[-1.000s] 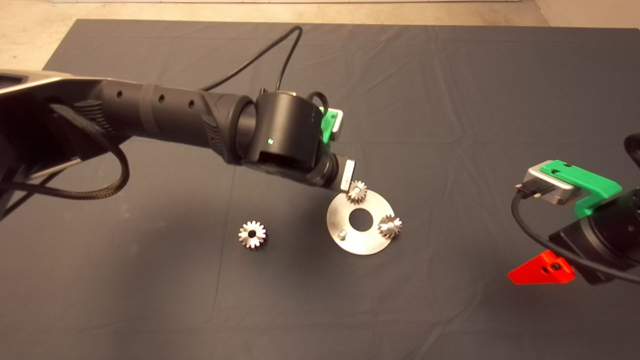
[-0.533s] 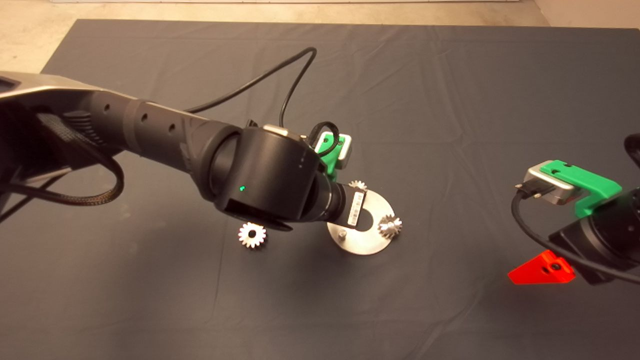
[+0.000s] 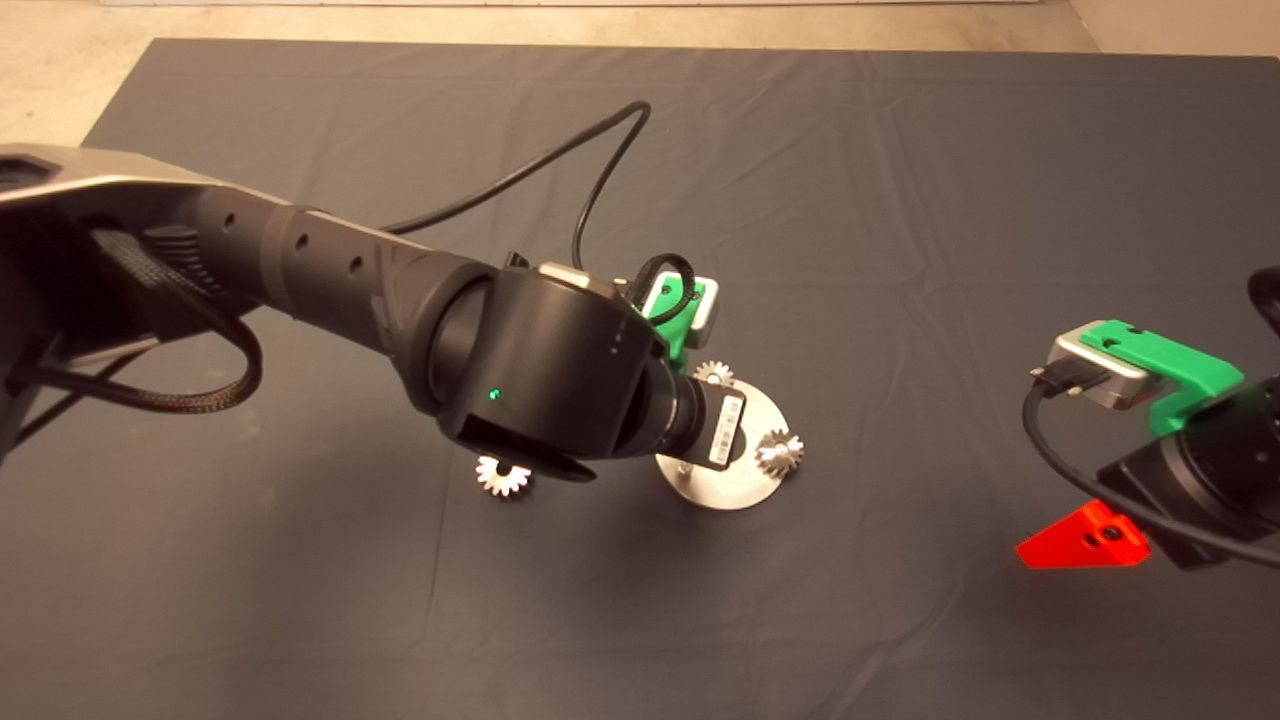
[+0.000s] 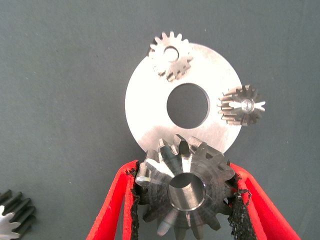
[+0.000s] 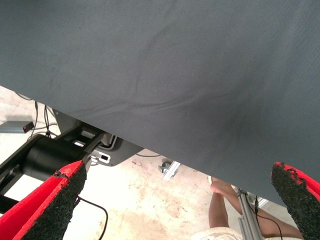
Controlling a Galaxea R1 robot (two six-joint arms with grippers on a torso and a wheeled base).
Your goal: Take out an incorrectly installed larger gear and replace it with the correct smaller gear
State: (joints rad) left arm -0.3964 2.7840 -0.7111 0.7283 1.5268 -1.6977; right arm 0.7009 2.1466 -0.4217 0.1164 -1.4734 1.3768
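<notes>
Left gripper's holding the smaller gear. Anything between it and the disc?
Nothing visible. The smaller gear, clamped in the left gripper, hangs over a bare edge of the disc. The two mounted gears sit elsewhere on the rim, clear of it.

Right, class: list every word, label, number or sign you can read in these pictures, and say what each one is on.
No text can be read.
White sticker on the left arm's wrist, above the plate: print too small to read.
Gear held in the left tool: no marking shows.
Right tool, parked at the mat's right side: no label shows.
</notes>
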